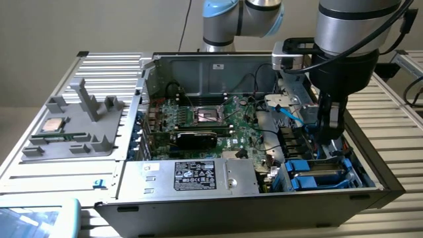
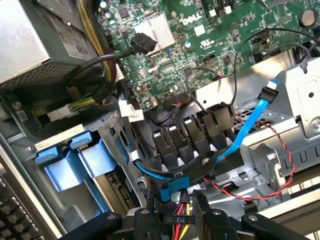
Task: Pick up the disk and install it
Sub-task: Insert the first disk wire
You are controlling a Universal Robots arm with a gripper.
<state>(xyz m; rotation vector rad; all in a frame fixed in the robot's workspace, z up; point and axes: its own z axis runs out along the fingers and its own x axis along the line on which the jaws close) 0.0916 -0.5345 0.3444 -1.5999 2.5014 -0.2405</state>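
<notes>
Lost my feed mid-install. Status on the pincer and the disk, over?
Pincer down in the case, shut on black cable plug. Disk in blue carrier, lying in the case, apart from pincer. Blue data cable draped close by.

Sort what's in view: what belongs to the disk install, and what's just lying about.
Job: disk, blue-framed, in a corner of the case; gripper, down inside that case.
Lying about: CPU chip on grey tray; power-supply box.
</notes>
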